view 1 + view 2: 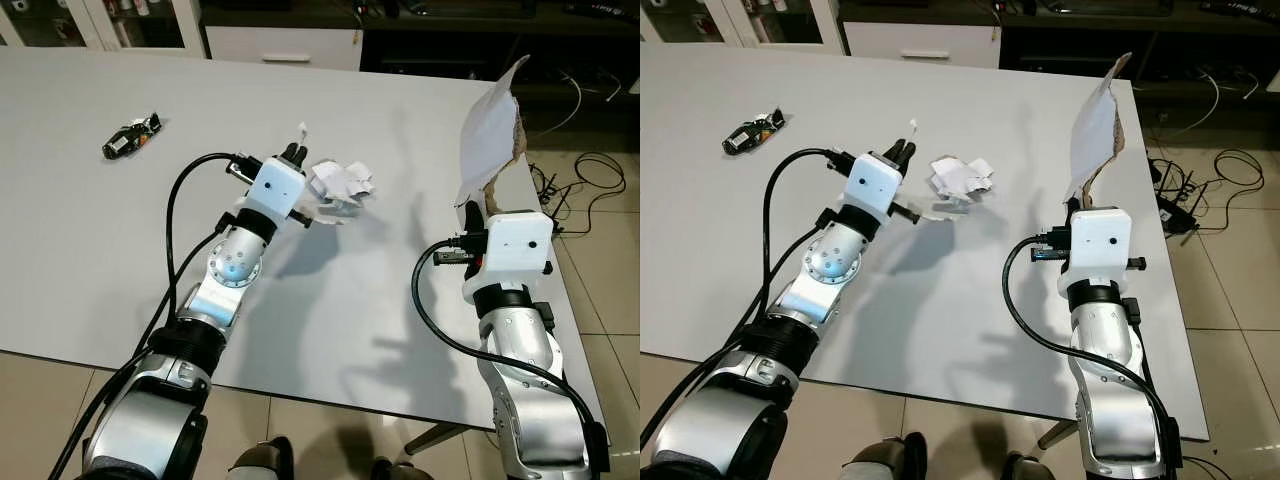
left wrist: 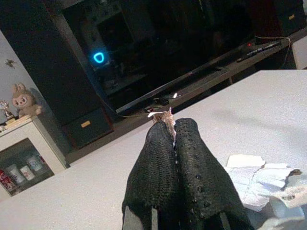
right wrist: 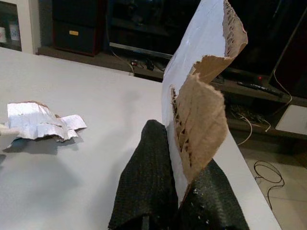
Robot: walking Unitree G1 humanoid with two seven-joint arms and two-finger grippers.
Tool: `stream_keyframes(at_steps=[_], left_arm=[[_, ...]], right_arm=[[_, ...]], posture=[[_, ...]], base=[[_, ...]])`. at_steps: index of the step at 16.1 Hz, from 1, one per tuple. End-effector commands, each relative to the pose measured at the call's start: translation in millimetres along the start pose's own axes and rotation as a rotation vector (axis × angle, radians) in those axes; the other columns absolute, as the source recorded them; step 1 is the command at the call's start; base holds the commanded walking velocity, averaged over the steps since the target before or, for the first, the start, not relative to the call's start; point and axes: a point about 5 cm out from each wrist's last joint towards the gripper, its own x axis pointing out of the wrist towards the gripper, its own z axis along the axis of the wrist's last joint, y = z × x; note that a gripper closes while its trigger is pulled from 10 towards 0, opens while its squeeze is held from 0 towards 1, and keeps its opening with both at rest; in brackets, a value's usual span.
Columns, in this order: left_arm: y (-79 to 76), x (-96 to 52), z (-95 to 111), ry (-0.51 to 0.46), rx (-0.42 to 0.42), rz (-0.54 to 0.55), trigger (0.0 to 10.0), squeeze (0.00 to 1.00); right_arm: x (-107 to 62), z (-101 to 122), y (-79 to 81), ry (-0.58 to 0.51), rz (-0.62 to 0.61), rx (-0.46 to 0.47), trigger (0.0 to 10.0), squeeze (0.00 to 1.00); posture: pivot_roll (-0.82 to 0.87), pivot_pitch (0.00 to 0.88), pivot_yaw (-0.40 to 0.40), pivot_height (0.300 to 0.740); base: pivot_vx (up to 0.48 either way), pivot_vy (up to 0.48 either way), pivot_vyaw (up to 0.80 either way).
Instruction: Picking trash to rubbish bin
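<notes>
Trash is noted at three stations on the white table (image 1: 400,150) in the eye views: a crumpled white paper wad (image 1: 340,185) at centre, just beside the left gripper (image 1: 297,152) at its 3 o'clock, a dark wrapper (image 1: 130,137) well apart at the table's 10 o'clock, and a torn cardboard sheet (image 1: 490,135) standing upright at 2 o'clock above the right arm. Left wrist view: the left gripper's fingers (image 2: 192,158) are pressed together, nipping a small scrap (image 2: 165,116) at their tips, with the wad lying on the table close alongside. Right wrist view: the right gripper (image 3: 180,191) is clamped on the sheet's lower edge, its brown torn face showing.
</notes>
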Motion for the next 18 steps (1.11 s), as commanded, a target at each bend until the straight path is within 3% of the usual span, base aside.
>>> stream_keyframes(at_steps=[1, 6, 8, 13, 14, 18], left_arm=[[1.9, -2.3, -1, 0.006, -0.015, 0.014, 0.0, 0.0], [6.4, 5.2, 12, -0.011, -0.061, 0.039, 0.0, 0.0], [1.7, 5.5, 10, 0.009, -0.073, 0.0, 0.0, 0.0], [-10.9, -9.5, -1, 0.092, -0.098, -0.145, 0.0, 0.0], [-10.4, -18.2, -3, 0.115, -0.101, -0.218, 0.0, 0.0], [-4.1, -36.2, -10, 0.14, -0.069, -0.293, 0.0, 0.0]], right_arm=[[0.9, 1, -3.1, -0.011, -0.01, 0.005, 10.0, 0.0], [0.8, 0, -6.5, -0.01, -0.021, -0.003, 10.0, 0.0], [1.4, 0, -5.9, -0.008, -0.018, -0.005, 10.0, 0.0], [0.5, -1, -6.5, -0.005, -0.015, -0.007, 10.0, 0.0], [0.0, -2, -6.8, -0.001, -0.013, -0.01, 10.0, 0.0], [-0.4, -4, -6.4, 0.006, -0.007, -0.012, 10.0, 0.0]], posture=[[0.11, 0.107, 0.004, 0.74], [0.1, 0.099, 0.002, 0.74], [0.1, 0.097, 0.001, 0.74], [0.1, 0.1, -0.002, 0.74], [0.1, 0.103, -0.006, 0.74], [0.11, 0.109, -0.006, 0.74]], base=[[0.0, 0.0, 0.0], [0.0, 0.0, 0.0], [0.0, 0.0, 0.0], [0.0, 0.0, 0.0], [0.0, 0.0, 0.0], [0.0, 0.0, 0.0]])
